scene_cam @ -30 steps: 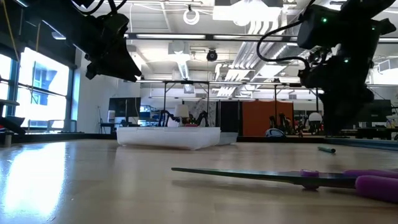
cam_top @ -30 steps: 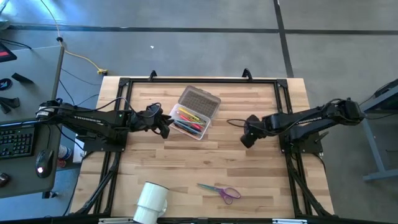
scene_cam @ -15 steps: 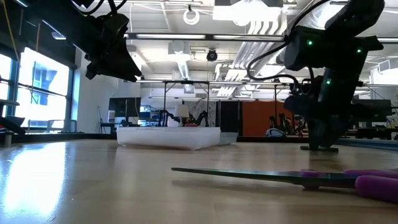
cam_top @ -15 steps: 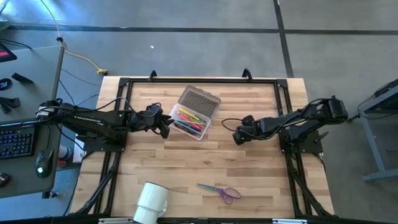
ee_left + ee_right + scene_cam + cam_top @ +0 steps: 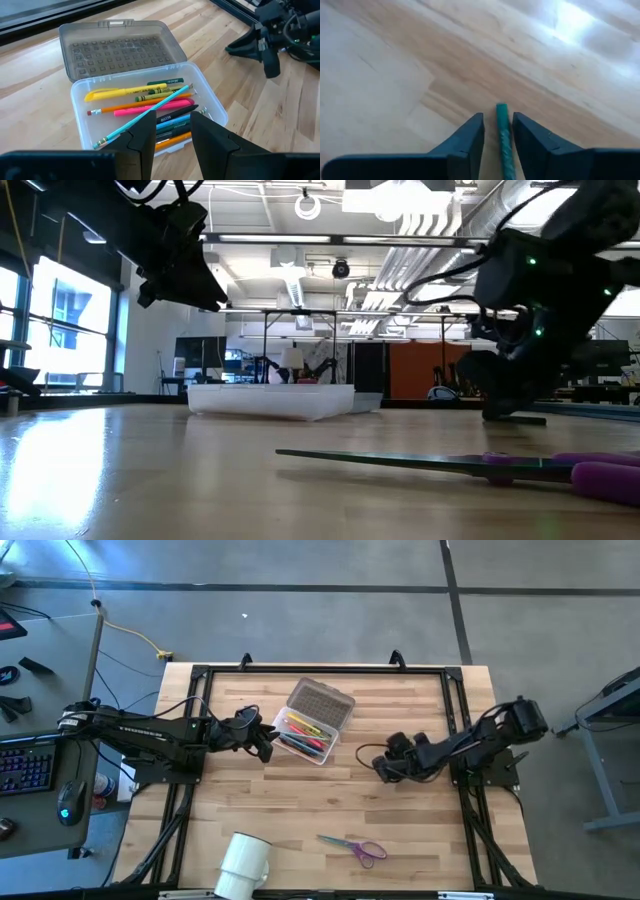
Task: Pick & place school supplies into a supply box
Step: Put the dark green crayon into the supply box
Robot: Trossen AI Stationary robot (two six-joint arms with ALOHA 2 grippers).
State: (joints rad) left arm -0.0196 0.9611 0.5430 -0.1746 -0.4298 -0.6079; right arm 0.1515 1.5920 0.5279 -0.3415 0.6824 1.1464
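Observation:
The supply box (image 5: 315,725) stands with its ribbed lid (image 5: 322,700) swung back. Several pens and pencils (image 5: 150,107) lie inside. My left gripper (image 5: 265,743) hovers open at the box's left edge with nothing between its fingers. My right gripper (image 5: 383,768) is down at the tabletop right of the box. It slants downward and is open. A green pencil (image 5: 503,132) lies flat on the wood between its two fingers (image 5: 470,137), along them, with a thin gap on each side. The purple-handled scissors (image 5: 355,847) lie flat near the table's near edge.
A white cup (image 5: 243,862) lies on its side at the near edge, left of the middle. A black frame (image 5: 200,675) runs around the table's edges. Bare wood lies between the box and the scissors (image 5: 450,465).
My right gripper has come down from above the table to the tabletop. It moved toward the table's left and near edges and tipped more steeply downward. It now stands over the green pencil.

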